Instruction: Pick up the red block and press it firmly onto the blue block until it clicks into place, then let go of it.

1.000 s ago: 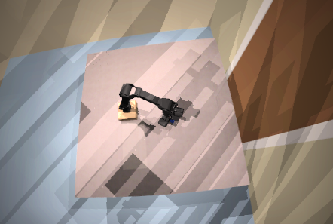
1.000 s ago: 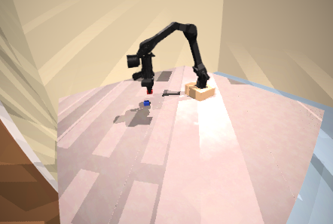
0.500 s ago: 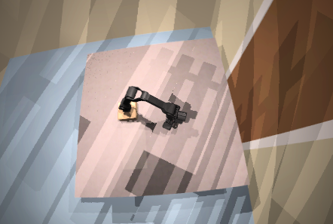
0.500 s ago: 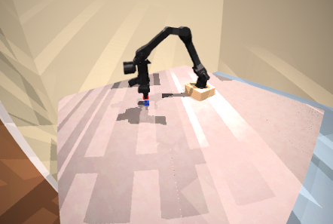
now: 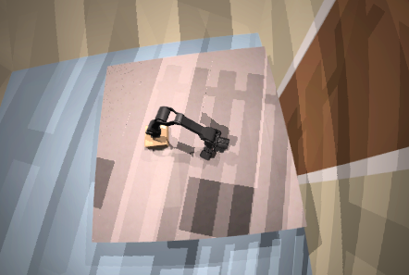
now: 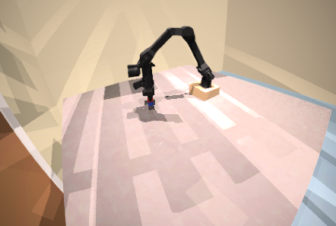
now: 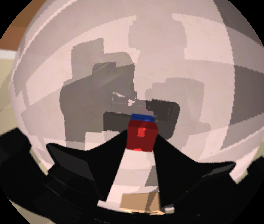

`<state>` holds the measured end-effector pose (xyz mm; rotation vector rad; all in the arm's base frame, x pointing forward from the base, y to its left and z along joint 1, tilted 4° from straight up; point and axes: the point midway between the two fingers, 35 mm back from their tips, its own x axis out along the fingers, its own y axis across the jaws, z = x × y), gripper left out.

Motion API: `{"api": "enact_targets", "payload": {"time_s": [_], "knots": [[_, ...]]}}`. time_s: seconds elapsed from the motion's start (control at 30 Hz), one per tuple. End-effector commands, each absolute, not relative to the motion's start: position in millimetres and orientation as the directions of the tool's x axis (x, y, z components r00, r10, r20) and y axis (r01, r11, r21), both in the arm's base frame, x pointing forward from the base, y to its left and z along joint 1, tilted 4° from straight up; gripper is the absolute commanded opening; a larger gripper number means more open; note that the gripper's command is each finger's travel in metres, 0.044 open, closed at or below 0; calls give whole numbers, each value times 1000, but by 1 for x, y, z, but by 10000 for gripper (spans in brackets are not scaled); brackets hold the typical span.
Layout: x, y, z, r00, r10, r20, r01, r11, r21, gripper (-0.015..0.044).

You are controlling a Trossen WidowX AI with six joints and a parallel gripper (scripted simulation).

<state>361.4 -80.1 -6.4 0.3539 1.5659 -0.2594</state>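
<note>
the arm (image 5: pixel 192 126) (image 6: pixel 161 40) rises from a tan base (image 5: pixel 157 143) (image 6: pixel 200 93), bends over at its high elbow and slopes down toward the wrist. from there the gripper (image 5: pixel 211 143) (image 6: pixel 150 99) (image 7: pixel 140 135) points almost straight down, its fingertips low over the pale table (image 5: pixel 139 208) (image 6: pixel 118 183) (image 7: pixel 203 55). it is clenched on the red block (image 6: pixel 150 100) (image 7: pixel 142 136), one black finger at each side. the blue block (image 6: pixel 150 103) (image 7: pixel 142 117) sits directly under the red one in the exterior view; in the wrist view only a strip of it shows past the red block's edge. whether the two have clicked together, i cannot tell. from the top, the arm hides both blocks.
</note>
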Motion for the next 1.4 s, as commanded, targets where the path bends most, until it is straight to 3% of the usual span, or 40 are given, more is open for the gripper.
{"api": "enact_targets", "payload": {"time_s": [0.0, 0.83, 1.1, 1.37], "knots": [[360, -80, -8, -8, 58, -998, 380, 923, 50, 0], [362, -79, -12, -7, 62, -998, 379, 924, 55, 0], [362, -79, -12, -7, 62, -998, 379, 924, 55, 210], [362, -80, -10, -7, 62, -998, 379, 924, 54, 220]]}}
